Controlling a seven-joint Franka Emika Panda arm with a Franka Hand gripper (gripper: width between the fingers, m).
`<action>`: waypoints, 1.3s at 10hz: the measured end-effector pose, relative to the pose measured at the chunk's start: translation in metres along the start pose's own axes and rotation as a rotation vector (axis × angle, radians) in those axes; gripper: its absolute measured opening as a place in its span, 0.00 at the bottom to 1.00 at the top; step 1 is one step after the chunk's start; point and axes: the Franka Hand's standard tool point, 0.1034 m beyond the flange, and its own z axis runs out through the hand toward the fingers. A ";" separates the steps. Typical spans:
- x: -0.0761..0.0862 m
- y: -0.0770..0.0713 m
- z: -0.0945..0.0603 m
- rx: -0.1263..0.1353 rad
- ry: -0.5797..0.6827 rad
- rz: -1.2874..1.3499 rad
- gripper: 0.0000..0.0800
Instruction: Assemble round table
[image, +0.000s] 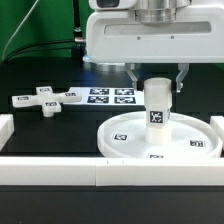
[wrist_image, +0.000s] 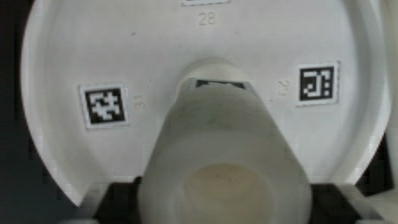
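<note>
Exterior view: short thick white plastic cylinder leg (image: 157, 112) upright at centre of large white rimmed round disc (image: 120, 140); jaws parted, straddling leg top, gripping it.

Bright, even light; both views soft, the leg (wrist_image: 214, 145) blurred close-up.

I'm seeing the marker board (image: 110, 96) lying flat on the black table (image: 60, 125), its tags facing up, below the jaws and a little toward the exterior view's left of them. A long white border bar (image: 60, 170) is running along the table on the camera's side of the jaws, well below them. A second bar (image: 5, 128) is sitting far out to the exterior view's left of the jaws. A green backdrop (image: 40, 20) is hanging behind, left of the jaws.
</note>
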 end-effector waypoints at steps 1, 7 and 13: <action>-0.003 -0.002 0.000 0.001 -0.003 0.094 0.51; -0.004 -0.001 0.001 0.053 -0.048 0.679 0.51; -0.003 -0.003 0.002 0.064 -0.065 0.951 0.51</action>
